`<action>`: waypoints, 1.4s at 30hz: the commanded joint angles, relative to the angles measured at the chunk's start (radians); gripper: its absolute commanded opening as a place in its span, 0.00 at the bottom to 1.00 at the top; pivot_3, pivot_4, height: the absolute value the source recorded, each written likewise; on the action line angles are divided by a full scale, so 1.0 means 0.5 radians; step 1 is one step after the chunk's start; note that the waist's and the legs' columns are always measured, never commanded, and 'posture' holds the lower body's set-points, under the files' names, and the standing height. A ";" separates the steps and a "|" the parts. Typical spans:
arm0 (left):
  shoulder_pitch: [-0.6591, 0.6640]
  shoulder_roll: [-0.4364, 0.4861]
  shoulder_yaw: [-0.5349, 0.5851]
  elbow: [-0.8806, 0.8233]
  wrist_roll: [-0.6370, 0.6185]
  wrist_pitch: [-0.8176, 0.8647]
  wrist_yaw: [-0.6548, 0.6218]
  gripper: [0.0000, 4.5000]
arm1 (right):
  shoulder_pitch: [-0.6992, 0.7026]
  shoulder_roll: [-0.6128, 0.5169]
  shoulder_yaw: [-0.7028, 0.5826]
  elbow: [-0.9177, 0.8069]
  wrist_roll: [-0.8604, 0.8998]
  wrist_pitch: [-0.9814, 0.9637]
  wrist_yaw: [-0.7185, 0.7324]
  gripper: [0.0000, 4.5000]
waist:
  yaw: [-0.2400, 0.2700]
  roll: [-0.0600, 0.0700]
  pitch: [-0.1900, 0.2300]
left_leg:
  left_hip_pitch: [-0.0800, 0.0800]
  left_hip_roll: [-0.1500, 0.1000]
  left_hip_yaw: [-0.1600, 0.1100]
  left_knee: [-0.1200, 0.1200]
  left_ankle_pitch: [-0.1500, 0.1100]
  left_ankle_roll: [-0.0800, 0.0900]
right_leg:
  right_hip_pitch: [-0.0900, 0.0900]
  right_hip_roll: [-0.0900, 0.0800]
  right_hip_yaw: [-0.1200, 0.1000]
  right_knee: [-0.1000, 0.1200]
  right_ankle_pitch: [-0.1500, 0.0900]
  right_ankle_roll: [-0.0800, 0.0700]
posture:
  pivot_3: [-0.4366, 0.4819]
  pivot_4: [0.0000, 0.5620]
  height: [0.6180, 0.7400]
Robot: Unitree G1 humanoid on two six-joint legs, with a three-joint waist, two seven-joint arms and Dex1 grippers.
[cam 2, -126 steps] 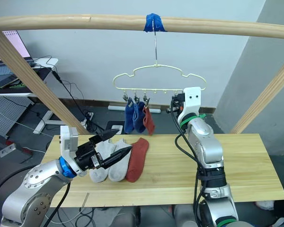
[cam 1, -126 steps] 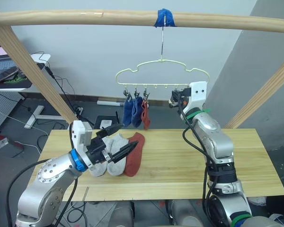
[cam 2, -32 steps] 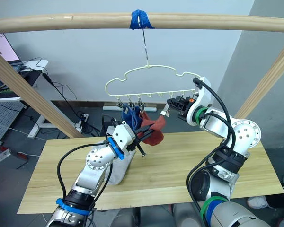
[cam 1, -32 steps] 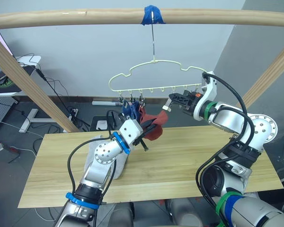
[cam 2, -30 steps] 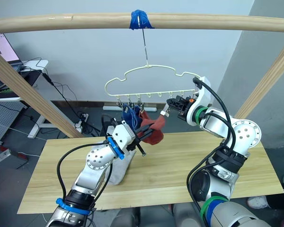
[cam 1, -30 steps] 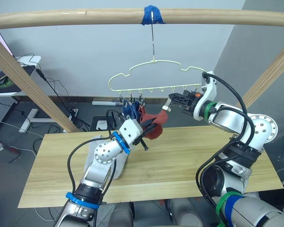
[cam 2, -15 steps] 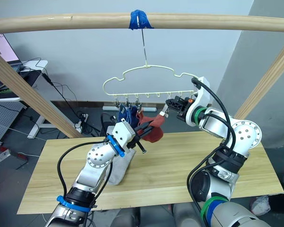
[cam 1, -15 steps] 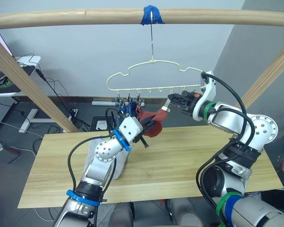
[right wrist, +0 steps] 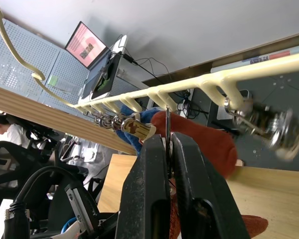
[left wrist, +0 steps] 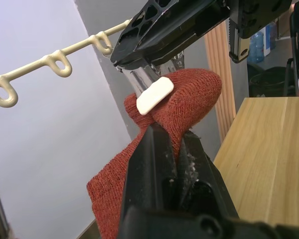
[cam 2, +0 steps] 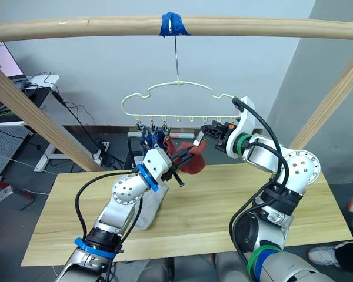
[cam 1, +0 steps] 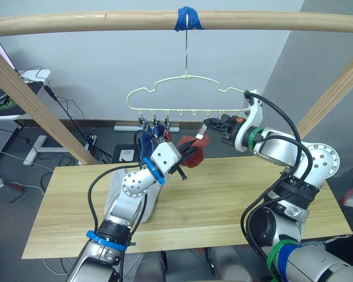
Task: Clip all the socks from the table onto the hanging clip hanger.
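pole frame (cam 1: 106,21) above clip hanger (cam 1: 185,91)

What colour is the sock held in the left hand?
Rust red; the sock shows best in the left wrist view.

I note a wooden pole frame (cam 1: 106,21) with blue tape (cam 1: 187,17), and cables (cam 1: 76,108) on the floor behind.

The clip hanger (cam 1: 185,97) hangs above the counter's (cam 1: 235,200) far edge; socks (cam 1: 154,132) dangle at its 9 o'clock end, another sock (cam 1: 191,148) below its middle, more socks (cam 1: 120,191) on the counter at 9 o'clock
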 commanded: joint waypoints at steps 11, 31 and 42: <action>-0.009 -0.012 -0.020 -0.055 -0.034 -0.008 0.002 0.00 | 0.087 -0.230 0.107 -0.124 0.068 0.016 0.138 0.90 | 0.001 0.000 0.000 | 0.000 0.000 0.000 0.000 0.000 0.000 | 0.000 0.000 0.000 0.000 0.000 0.000 | 0.28 0.29 1.00; 0.029 0.085 0.128 -0.146 -0.517 0.591 -0.343 0.90 | 1.050 -1.076 0.954 -0.986 -0.567 -1.148 0.869 1.00 | -0.098 0.000 0.000 | 0.003 0.002 0.004 0.001 0.000 0.000 | 0.000 0.003 0.003 -0.002 -0.001 0.003 | 0.23 0.33 1.00; 0.396 0.571 0.513 -0.950 -1.397 1.299 -0.739 1.00 | 1.130 -0.873 1.346 -0.881 -1.171 -1.753 0.804 0.88 | -0.093 -0.003 0.004 | 0.002 0.006 0.004 -0.002 0.000 0.000 | -0.001 0.004 0.002 -0.004 -0.002 0.001 | 0.28 0.35 1.00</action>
